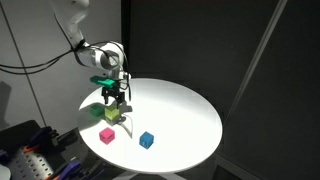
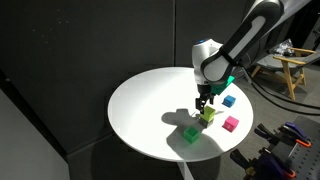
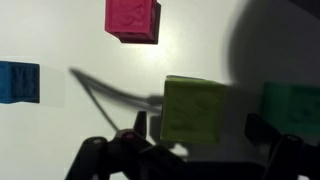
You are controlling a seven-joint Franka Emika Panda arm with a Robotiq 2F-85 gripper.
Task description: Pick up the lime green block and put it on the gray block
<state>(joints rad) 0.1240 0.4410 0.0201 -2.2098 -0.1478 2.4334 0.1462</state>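
Gripper (image 3: 197, 132) nearest lens: jaws spread, released, gap visible each side of lime block (image 3: 193, 108) between them. Green block (image 3: 293, 105) just beside lime block; pink block (image 3: 132, 18) and blue block (image 3: 18, 82) apart. Gray block under lime block. All on round white table (image 1: 185, 100).

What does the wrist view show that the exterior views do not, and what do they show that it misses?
Only the wrist view: the gaps between the fingers of the tool and the lime green block, one on each side. Only the exterior views: the robot arm, the gray block and the whole round white table. Both: the lime green block, the pink block, the blue block and the green block.
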